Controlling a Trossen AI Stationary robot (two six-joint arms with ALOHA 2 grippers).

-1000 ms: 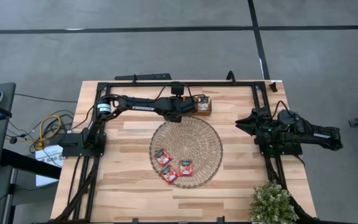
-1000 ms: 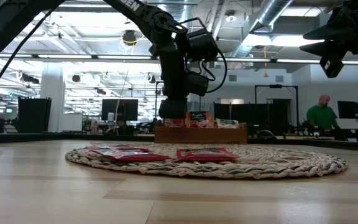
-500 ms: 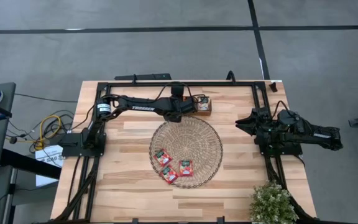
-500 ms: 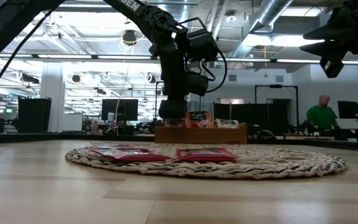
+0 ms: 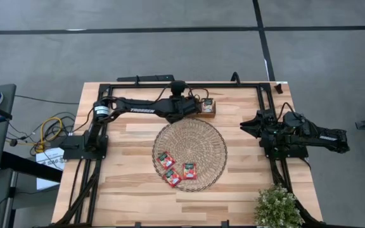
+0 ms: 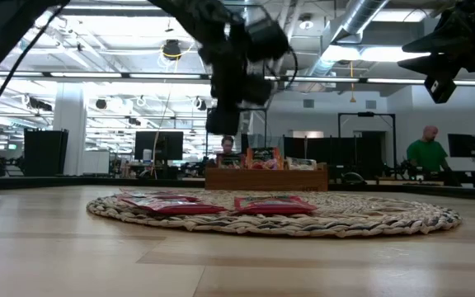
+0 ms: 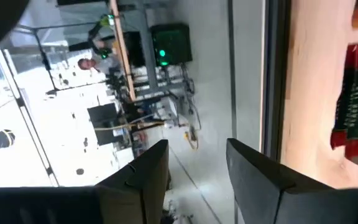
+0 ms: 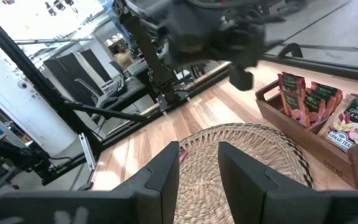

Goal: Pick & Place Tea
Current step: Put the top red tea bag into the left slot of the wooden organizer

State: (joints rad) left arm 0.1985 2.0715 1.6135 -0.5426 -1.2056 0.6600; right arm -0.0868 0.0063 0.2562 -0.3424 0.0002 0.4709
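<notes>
Three red-orange tea sachets (image 5: 172,178) lie flat on the round woven mat (image 5: 203,136) at the table's middle; they also show in the low view (image 6: 270,204). More sachets (image 8: 306,102) stand upright in the brown wooden tray (image 5: 208,106) at the far edge. My left gripper (image 7: 197,146) hangs open above the tray's left end (image 6: 223,124), with nothing between its fingers. My right gripper (image 8: 199,149) waits open at the table's right side (image 5: 246,125), raised well above the top.
A black metal frame (image 5: 170,85) runs along the table's far, left and right edges. A green plant (image 5: 276,208) stands at the near right corner. Bare wood (image 5: 125,190) lies left of the mat. A person (image 6: 425,153) is in the room beyond.
My left gripper has risen from just above the tray's left end and now hangs higher over it, blurred by its motion. The sachets on the mat and the right arm have stayed put.
</notes>
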